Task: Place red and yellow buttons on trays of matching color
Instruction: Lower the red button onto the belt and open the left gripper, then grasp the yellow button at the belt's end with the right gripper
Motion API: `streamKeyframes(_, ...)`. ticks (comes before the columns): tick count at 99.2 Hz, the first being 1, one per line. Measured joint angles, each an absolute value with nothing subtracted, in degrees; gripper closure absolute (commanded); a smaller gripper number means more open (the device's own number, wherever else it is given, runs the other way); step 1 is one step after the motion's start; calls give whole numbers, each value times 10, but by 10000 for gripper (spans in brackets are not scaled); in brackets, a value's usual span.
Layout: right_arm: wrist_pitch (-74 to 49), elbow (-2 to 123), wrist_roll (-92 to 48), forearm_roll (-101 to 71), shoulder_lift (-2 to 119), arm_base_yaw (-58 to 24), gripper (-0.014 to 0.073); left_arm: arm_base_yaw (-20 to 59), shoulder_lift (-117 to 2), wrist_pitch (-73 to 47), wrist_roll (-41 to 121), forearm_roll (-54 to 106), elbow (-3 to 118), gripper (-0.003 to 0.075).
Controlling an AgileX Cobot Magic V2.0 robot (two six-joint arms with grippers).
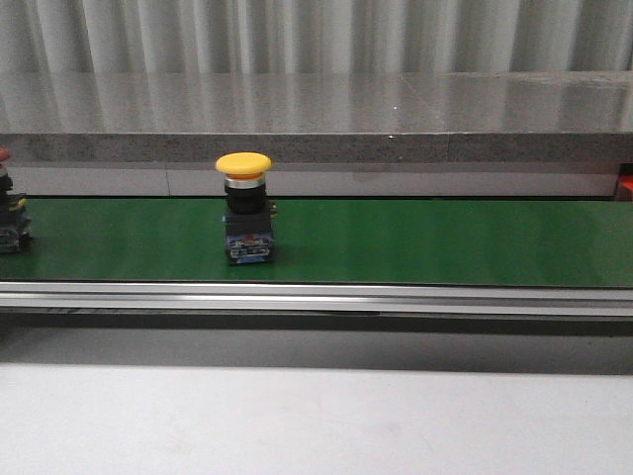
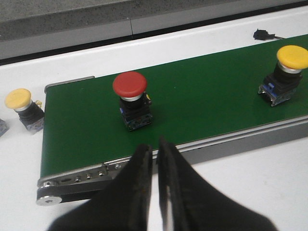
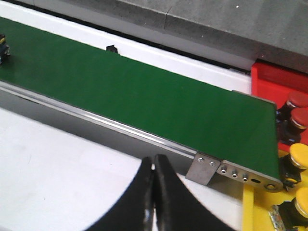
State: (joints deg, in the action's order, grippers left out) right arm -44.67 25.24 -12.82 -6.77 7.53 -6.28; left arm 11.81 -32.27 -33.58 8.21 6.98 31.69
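Standing on the green conveyor belt are two buttons not yet sorted: a yellow button upright near the belt's middle, and a red button upright closer to the belt's left end, just ahead of the left gripper. That gripper hangs over the white counter beside the belt's near rail, its fingers pressed nearly together and holding nothing. The right gripper is likewise closed and empty, near the belt's right end, where a red tray and a yellow tray already hold buttons of matching colour. A further yellow-capped button sits off the belt's left end on the counter. The step in hand appears to be a pickup, and the yellow one on the belt is the likeliest target for the right arm. To do it well, the gripper should spread first, come down squarely over the cap, and close on the black body under the dome rather than the slippery cap, keeping the piece upright for the carry.
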Motion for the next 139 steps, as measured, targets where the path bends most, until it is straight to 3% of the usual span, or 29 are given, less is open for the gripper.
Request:
streamKeyframes(12,-434,272,-128,-68,129,-90,643,119,-295,-336,82,72,310,726)
streamKeyframes(22,-427,301,-128,-68,191,-120,557,119,-289,-336,82,72,310,726)
streamKeyframes(46,-421,397,-128,-73,377,-172,109,119,-289,-336,83,72,310,726)
streamKeyframes(58,-421,454,-128,-95,472,-187,-22,119,-289,-336,83,72,310,726)
streamKeyframes(99,-517,651,-128,-149,738,-216,-31,119,-289,-336,83,72,310,726)
streamKeyframes(139,-559,765,-127,-150,929,-259,-30,119,-289,-336,83,72,310,726)
